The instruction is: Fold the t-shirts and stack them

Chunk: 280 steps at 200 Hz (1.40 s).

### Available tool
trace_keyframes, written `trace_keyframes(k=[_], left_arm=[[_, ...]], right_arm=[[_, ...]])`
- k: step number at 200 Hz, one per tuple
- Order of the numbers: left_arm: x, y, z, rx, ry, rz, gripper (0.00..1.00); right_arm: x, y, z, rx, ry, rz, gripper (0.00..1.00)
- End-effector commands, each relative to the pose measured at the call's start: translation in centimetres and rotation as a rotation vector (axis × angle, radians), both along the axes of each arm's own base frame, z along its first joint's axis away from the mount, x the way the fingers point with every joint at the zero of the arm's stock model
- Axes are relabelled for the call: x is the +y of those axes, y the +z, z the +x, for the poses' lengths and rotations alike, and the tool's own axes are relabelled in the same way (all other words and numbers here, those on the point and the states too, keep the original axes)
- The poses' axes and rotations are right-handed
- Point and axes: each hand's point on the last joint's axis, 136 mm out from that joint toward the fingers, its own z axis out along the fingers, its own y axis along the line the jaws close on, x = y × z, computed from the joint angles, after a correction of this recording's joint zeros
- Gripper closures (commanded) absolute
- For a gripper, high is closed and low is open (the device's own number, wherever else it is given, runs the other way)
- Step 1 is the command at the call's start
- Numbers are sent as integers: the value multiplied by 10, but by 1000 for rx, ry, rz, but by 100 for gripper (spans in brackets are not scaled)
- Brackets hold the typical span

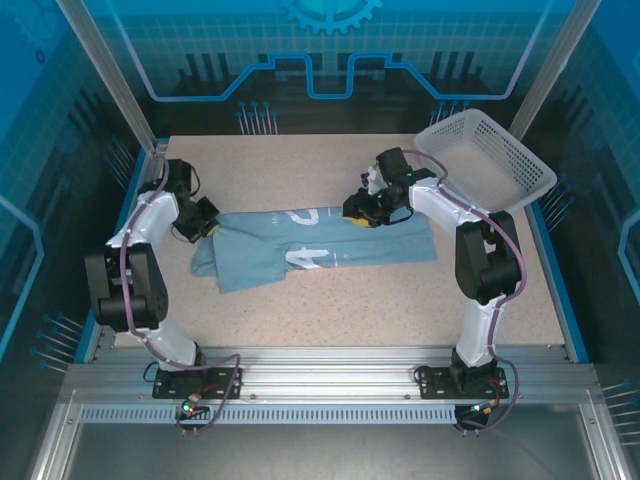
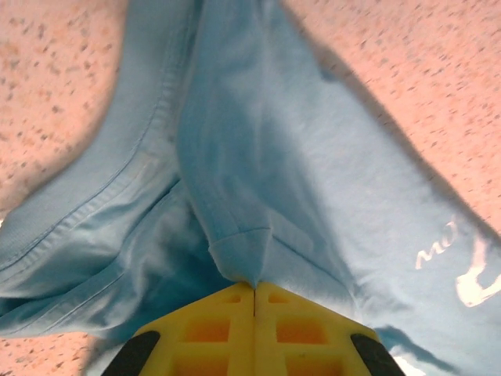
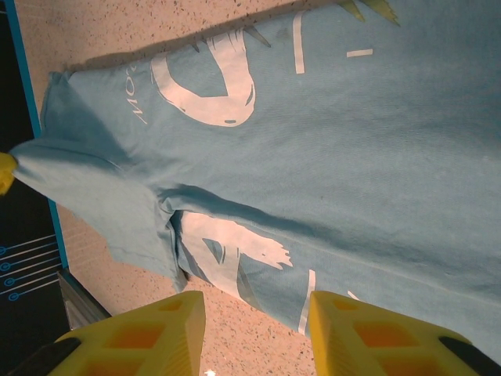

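Observation:
One light grey-blue t-shirt (image 1: 320, 245) with white print lies across the middle of the table, folded into a long band. My left gripper (image 1: 208, 228) sits at the shirt's left end. In the left wrist view its yellow jaws (image 2: 254, 286) are pressed together on a small peak of the t-shirt (image 2: 313, 157), and the cloth pulls up towards them. My right gripper (image 1: 362, 212) hovers over the band's far edge, right of centre. Its yellow fingers (image 3: 254, 301) stand apart with nothing gripped. Below them are the printed t-shirt (image 3: 352, 141) and bare table.
A white lattice basket (image 1: 505, 140) rests tilted at the back right corner, close behind the right arm. The speckled tabletop (image 1: 330, 320) has a raised blue border (image 1: 555, 280), and metal frame posts rise at the back corners.

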Motion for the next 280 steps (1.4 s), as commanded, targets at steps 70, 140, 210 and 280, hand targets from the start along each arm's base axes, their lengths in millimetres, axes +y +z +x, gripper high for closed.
trace_keyframes(k=[70,140,210,280], left_arm=[[6,-1,40,143,-6,-49,100],[16,-12,76,174,-34,-26,100],[45,-12,83,129,-71,247,58],[-42,0,25,36,81,3,55]], right_arm=[[-5,7,-13,11,-5,8,60],[-7,5,-15,17,-9,3,60],[-24,3,-16,-9,-49,-57,61],[-113,-38,-2,61,-158,-398,65]])
